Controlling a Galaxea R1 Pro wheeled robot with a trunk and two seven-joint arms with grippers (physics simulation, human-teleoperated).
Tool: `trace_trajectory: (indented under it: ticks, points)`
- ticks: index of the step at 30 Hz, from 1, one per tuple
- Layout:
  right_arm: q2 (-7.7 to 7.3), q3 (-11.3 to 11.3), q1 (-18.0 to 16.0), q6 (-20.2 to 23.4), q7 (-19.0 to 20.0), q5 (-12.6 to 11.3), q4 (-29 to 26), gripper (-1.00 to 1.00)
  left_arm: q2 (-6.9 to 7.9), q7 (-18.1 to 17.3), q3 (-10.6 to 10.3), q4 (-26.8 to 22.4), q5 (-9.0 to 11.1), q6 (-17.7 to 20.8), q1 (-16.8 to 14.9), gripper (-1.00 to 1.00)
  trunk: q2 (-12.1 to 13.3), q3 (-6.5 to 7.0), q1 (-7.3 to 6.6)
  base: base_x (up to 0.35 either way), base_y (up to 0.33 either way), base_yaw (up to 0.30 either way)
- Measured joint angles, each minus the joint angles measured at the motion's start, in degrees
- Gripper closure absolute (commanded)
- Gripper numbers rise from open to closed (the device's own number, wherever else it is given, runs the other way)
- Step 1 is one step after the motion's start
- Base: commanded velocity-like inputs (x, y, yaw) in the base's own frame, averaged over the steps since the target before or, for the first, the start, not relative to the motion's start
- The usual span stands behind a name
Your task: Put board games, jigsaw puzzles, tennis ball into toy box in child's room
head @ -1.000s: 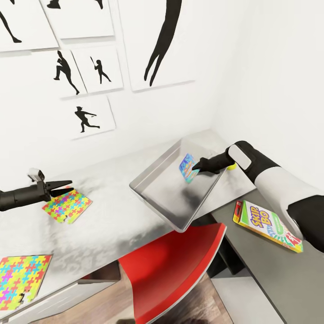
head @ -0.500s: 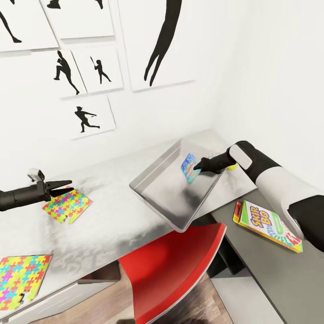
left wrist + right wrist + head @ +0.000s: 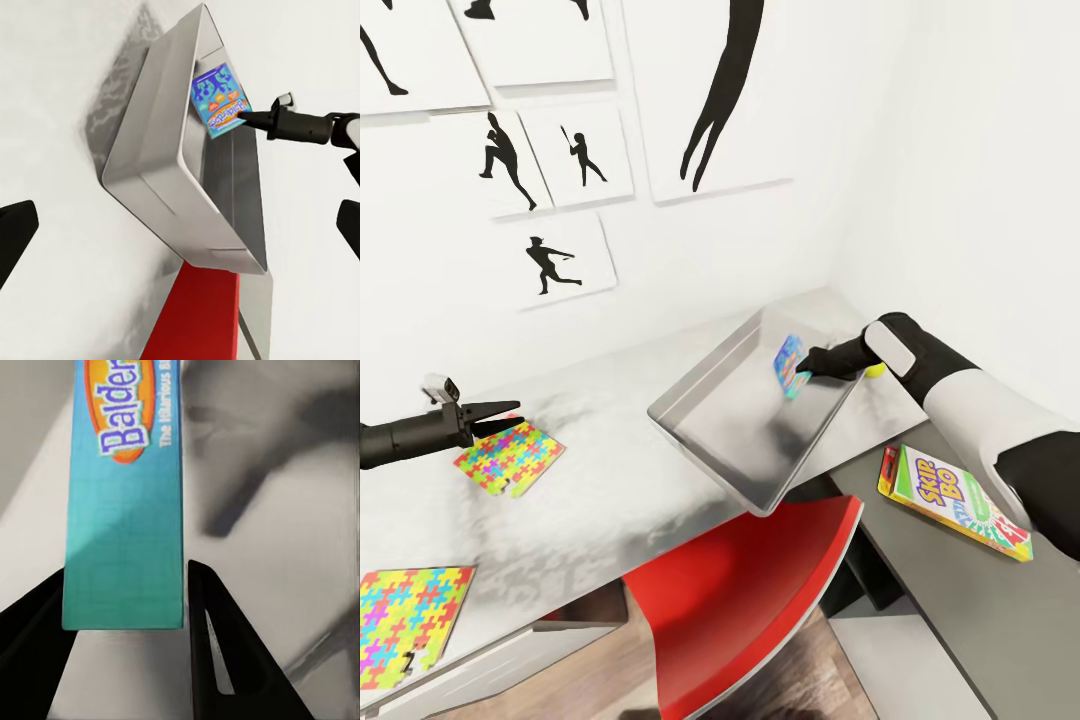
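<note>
The light-grey toy box [image 3: 732, 440] sits on the white table [image 3: 605, 490], overhanging its front edge. My right gripper [image 3: 806, 373] is shut on a blue-purple board game [image 3: 791, 366], held tilted over the box's far side; in the right wrist view its teal edge [image 3: 124, 510] lies between both fingers. A tennis ball [image 3: 876, 369] peeks out behind that wrist. A yellow-red board game [image 3: 950, 500] lies on the dark cabinet. Two jigsaw puzzles [image 3: 510, 458] [image 3: 405, 618] lie at the table's left. My left gripper [image 3: 505, 415] hovers open over the nearer-wall puzzle, its fingers [image 3: 15, 234] wide apart.
A red chair [image 3: 750, 590] stands tucked under the table's front edge, below the toy box. The dark grey-topped cabinet [image 3: 960, 610] adjoins the table on the right. White walls with black silhouette pictures close the corner behind.
My right gripper has drawn slightly up and to the right, and the blue-purple board game has turned more upright and edge-on over the toy box. The left arm has not moved.
</note>
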Motion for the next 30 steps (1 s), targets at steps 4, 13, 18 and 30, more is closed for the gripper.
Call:
trace_trajectory:
  ticks: [4,13,18,30]
  points:
    - [0.01,0.2,0.0,-0.7,0.0,-0.1,0.1,1.00,-0.01,0.0,0.0,0.0,0.0,0.0,0.0,-1.00,0.0,0.00,0.00,0.000,0.000,0.000]
    - [0.03,0.3,0.1,-0.8,0.4,-0.1,0.0,1.00,-0.08,0.0,0.0,0.0,0.0,-0.1,0.0,-1.00,0.0,0.00,0.00,0.000,0.000,0.000]
    - [0.03,0.3,0.1,-0.8,0.6,-0.1,-0.1,1.00,-0.04,0.0,0.0,0.0,0.0,-0.1,0.0,-1.00,0.0,0.00,0.00,0.000,0.000,0.000]
    - [0.03,-0.1,0.1,-0.6,1.3,-0.4,0.1,1.00,-0.01,0.0,0.0,0.0,-0.1,-0.1,0.0,-1.00,0.0,0.00,0.00,0.000,0.000,0.000]
